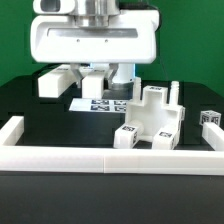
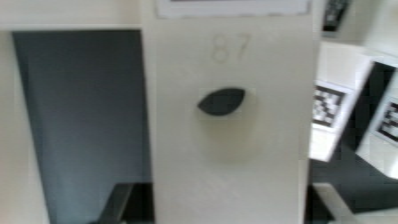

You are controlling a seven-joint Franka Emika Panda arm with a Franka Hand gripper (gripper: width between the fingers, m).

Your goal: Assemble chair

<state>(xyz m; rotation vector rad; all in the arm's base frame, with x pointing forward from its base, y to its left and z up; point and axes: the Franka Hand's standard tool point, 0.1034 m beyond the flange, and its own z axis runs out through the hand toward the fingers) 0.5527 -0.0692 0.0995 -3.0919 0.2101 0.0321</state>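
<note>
Black tabletop point(image 1: 40, 105); the gripper point(image 2: 240, 205) is clamped on a white bar point(image 2: 222, 130), long axis crosswise to the jaws (both ends cut off). Posts of the partly built chair point(image 1: 150, 120) point up.

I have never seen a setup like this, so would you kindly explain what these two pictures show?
This is a robot arm building a small white chair. The exterior view watches the table from outside: the hand hangs near the marker board, a flat sheet of printed tags. Beside it stands the partly built chair, behind a low white rail. The wrist view, from a camera on the arm, shows the hand shut on a long white chair piece with a round hole.
</note>
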